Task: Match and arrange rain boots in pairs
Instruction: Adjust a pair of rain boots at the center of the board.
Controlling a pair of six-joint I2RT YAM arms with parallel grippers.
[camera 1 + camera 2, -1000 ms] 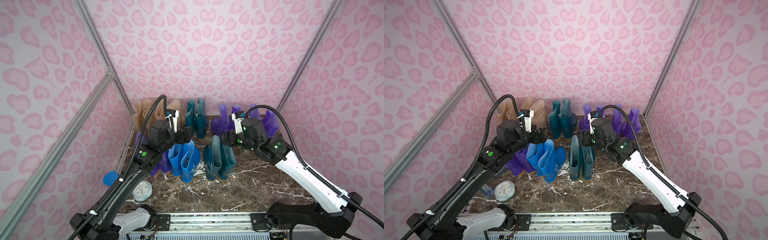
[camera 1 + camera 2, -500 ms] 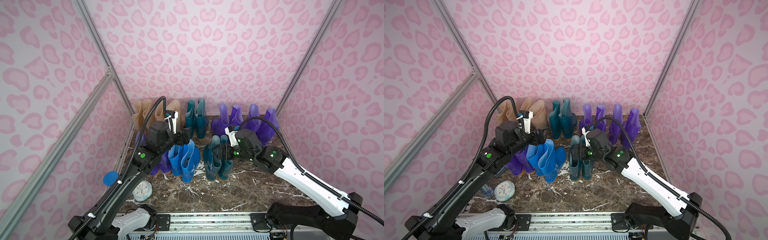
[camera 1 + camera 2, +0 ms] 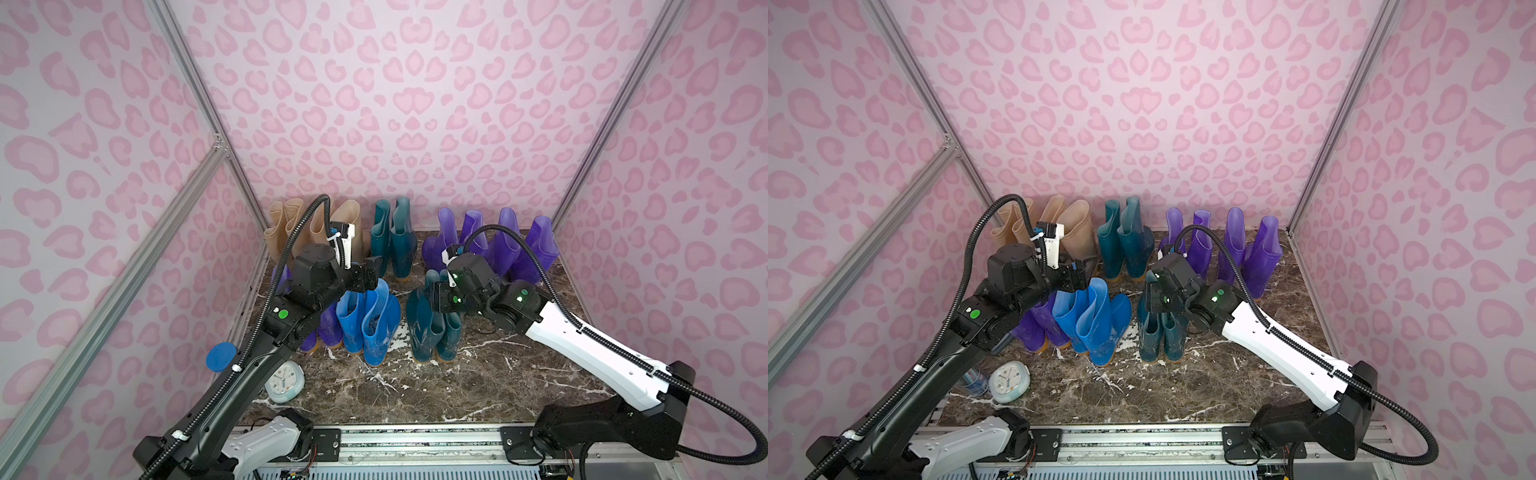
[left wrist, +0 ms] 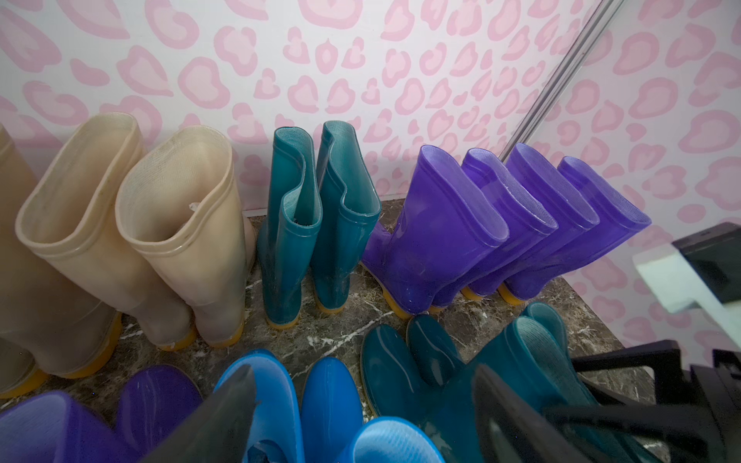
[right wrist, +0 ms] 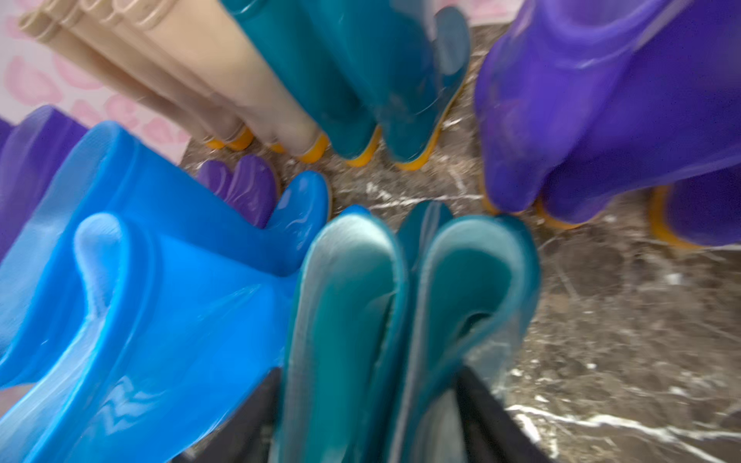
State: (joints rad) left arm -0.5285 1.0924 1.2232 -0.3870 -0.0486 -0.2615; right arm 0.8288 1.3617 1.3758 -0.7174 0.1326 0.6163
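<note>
Nearest, alarm clock (image 3: 284,380) sat beside left arm. Next, front row on marble floor (image 3: 415,395): front purple pair (image 3: 1038,328), bright blue pair (image 3: 376,328), front dark teal pair (image 3: 432,332), all glossy rubber, yellow-orange soles. At teal pair, right gripper (image 5: 369,371) fingers (image 5: 256,417) were closing on both shaft tops together. Over blue tops, left gripper (image 4: 363,377) hovered, fingers (image 4: 224,413) spread. Farthest, along back wall (image 3: 395,104): four beige boots (image 4: 180,248), back teal pair (image 4: 288,248), four purple boots (image 4: 501,224), standing side by side.
</note>
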